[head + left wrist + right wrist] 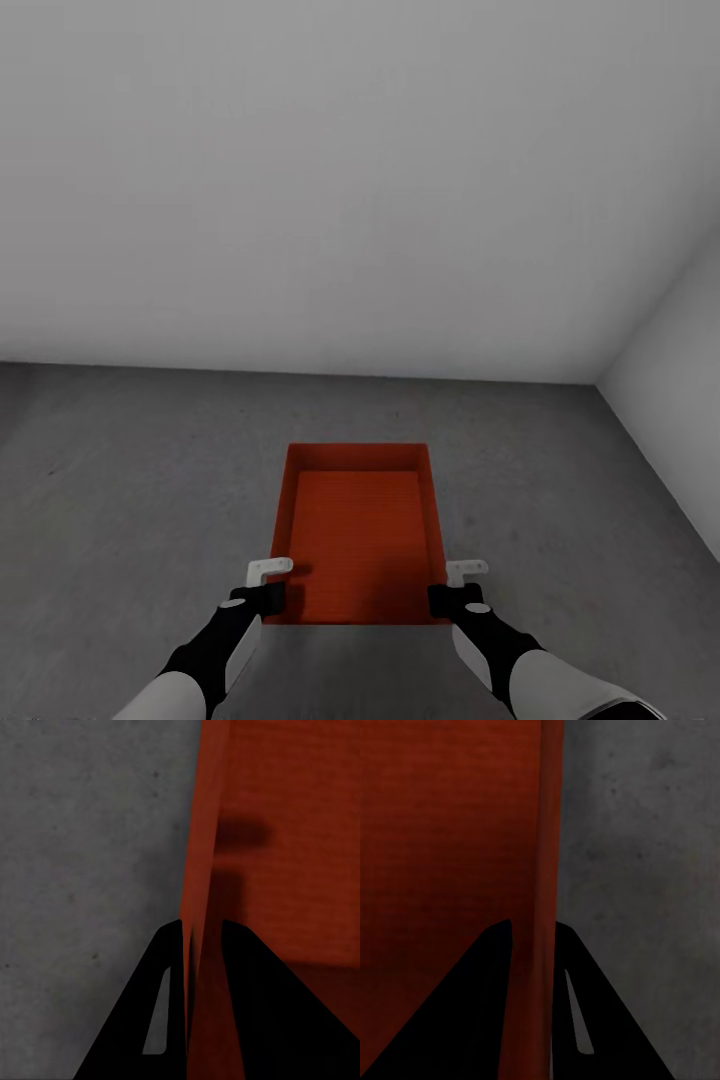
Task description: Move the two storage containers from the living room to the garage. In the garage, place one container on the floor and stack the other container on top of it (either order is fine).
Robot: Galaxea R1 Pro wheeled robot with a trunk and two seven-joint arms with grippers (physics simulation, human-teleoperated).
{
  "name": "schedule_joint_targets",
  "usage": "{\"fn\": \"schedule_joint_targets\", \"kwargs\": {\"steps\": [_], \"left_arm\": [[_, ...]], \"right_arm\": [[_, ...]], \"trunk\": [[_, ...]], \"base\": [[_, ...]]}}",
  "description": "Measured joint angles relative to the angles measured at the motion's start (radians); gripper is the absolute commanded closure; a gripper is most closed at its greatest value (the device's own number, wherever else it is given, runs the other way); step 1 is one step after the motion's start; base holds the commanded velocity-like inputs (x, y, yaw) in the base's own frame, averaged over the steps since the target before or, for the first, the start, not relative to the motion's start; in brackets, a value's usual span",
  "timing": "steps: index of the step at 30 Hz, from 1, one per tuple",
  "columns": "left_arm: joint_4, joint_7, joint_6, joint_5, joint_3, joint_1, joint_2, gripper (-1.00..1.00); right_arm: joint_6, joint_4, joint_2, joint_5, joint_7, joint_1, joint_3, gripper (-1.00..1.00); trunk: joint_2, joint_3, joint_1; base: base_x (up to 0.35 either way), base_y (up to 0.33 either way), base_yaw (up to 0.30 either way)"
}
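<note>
Pinching side walls of storage container (360, 530), left tool (270, 592), right tool (452, 592), floor (120, 480) open around.

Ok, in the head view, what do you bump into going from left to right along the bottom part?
Grey floor → left gripper → red bin → right gripper → more floor → white side wall.

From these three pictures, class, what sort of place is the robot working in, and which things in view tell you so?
Probably a garage or similar bare utility room: a dark mottled concrete floor, plain white-grey walls meeting in a corner, and no furnishings, just a red bin held by both end effectors.
</note>
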Motion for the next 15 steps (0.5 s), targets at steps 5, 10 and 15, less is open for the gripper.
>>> {"fn": "schedule_joint_targets", "kwargs": {"steps": [5,10,15], "left_arm": [[0.0,0.0,0.0,0.0,0.0,0.0,0.0,1.0],[0.0,0.0,0.0,0.0,0.001,0.0,0.0,1.0],[0.0,-0.001,0.0,0.0,0.001,0.0,0.001,1.0]], "right_arm": [[0.0,0.0,0.0,0.001,0.0,0.0,-0.001,1.0],[0.0,0.0,0.0,0.003,0.0,0.0,-0.002,1.0],[0.001,-0.001,0.001,0.004,-0.001,0.0,-0.003,1.0]], "trunk": [[0.0,-0.008,0.0],[0.0,-0.011,0.0],[0.0,-0.012,0.0]], "base": [[0.0,0.0,0.0],[0.0,0.0,0.0],[0.0,0.0,0.0]]}}
